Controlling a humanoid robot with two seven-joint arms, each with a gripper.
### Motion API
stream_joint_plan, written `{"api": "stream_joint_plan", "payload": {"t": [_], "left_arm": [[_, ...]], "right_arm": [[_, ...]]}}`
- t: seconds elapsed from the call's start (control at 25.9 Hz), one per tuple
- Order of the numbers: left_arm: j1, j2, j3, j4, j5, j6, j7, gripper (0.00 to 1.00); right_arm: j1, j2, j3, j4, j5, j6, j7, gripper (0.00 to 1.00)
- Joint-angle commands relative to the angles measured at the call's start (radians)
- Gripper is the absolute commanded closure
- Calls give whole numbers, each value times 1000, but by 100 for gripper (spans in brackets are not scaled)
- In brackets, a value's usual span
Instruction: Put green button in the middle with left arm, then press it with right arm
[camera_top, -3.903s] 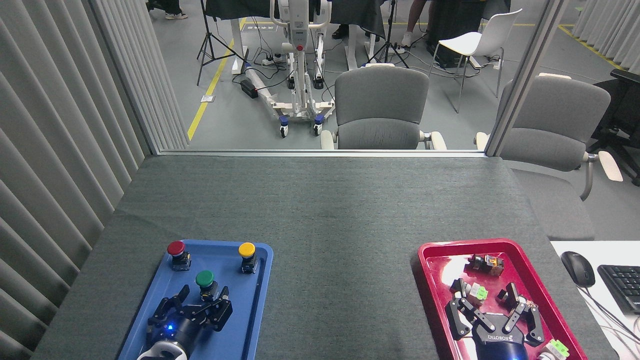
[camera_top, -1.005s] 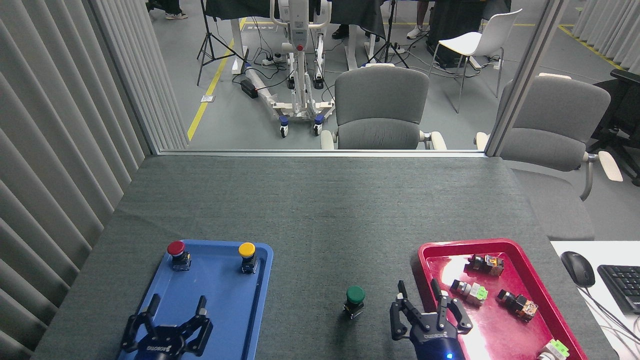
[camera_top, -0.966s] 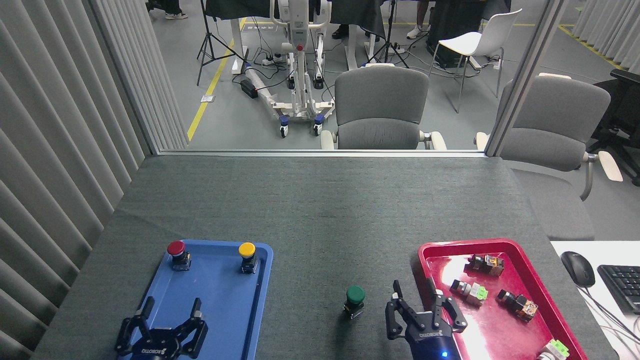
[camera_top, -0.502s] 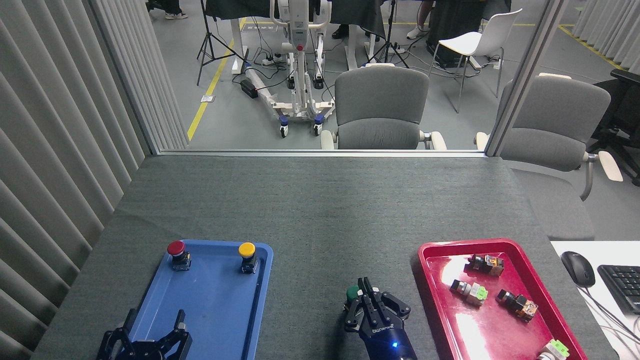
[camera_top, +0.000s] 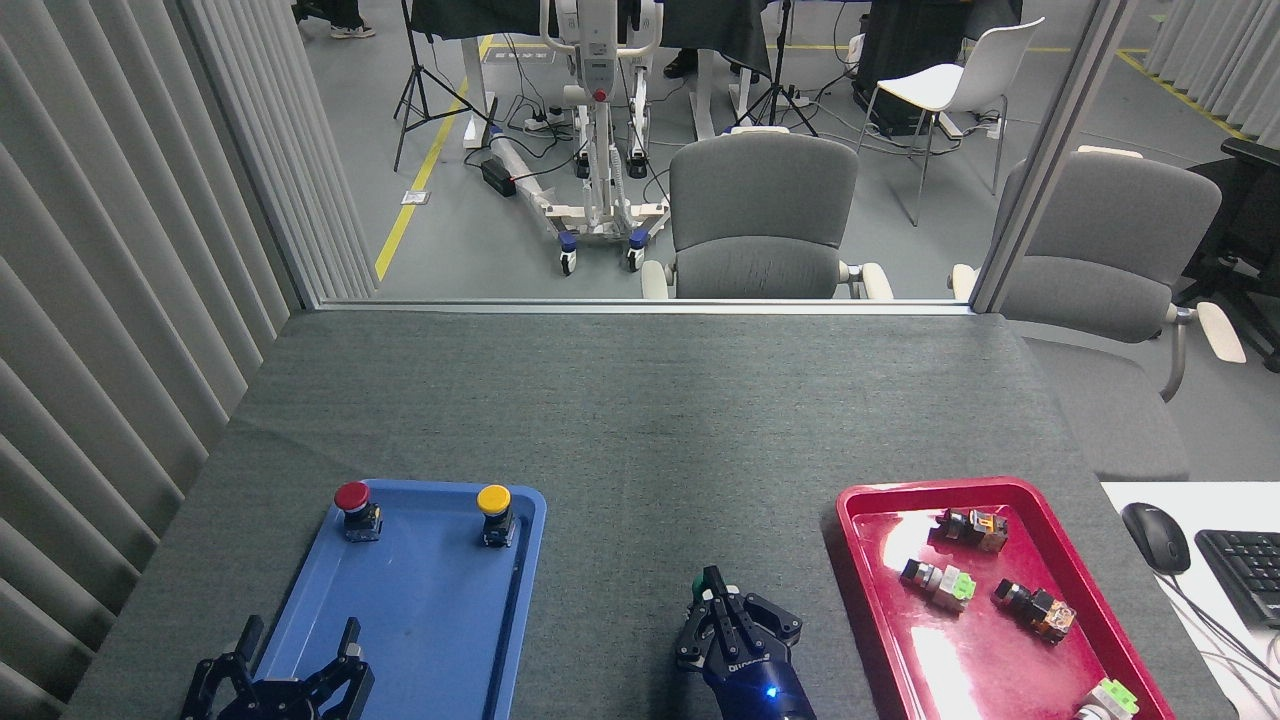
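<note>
Head view: the green button (camera_top: 710, 581) is almost covered on the grey cloth (camera_top: 640, 420) by the right gripper (camera_top: 714, 592), fingers pinched together, while the left gripper (camera_top: 297, 650) is held spread apart at the blue tray's (camera_top: 440, 620) near edge.

Your right hand (camera_top: 712, 583) covers nearly all of the green button (camera_top: 706, 582); the bottom edge crops your left hand (camera_top: 296, 648).

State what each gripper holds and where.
Nothing is held. Left gripper is open and empty; right gripper is shut, fingertips over the green button, not gripping it.
</note>
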Motion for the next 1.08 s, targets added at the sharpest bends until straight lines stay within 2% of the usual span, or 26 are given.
{"api": "stream_joint_plan", "payload": {"t": [0.0, 0.31, 0.35, 0.39, 0.5, 0.54, 0.58, 0.73, 0.89, 1.04], "left_arm": [[4, 8, -1, 0, 1, -1, 0, 0], [18, 20, 8, -1, 15, 0, 0, 0], [18, 22, 8, -3, 15, 0, 0, 0], [16, 22, 10, -4, 15, 0, 0, 0], [16, 22, 11, -6, 15, 0, 0, 0], [16, 22, 11, -6, 16, -1, 0, 0], [16, 24, 11, -6, 17, -1, 0, 0], [16, 34, 17, -6, 30, 2, 0, 0], [16, 39, 31, -6, 112, 9, -6, 1], [0, 47, 34, -12, 145, 0, -115, 1]], "right_arm": [[-17, -2, 24, 39, -3, 1, -2, 93], [-14, -5, 27, 52, -9, 5, -5, 90], [-14, -5, 27, 49, -11, 10, -11, 80], [-14, -3, 27, 39, -11, 24, -19, 66], [-14, 3, 25, 20, -11, 67, -89, 18], [-14, 3, 25, 15, -11, 74, -118, 8], [-13, 3, 24, 7, -11, 81, -137, 4], [-11, 1, 18, -22, -11, 85, -147, 3], [-5, -3, 7, -51, -12, 110, -150, 3], [52, -14, -82, -82, -12, 110, -166, 2]]}}
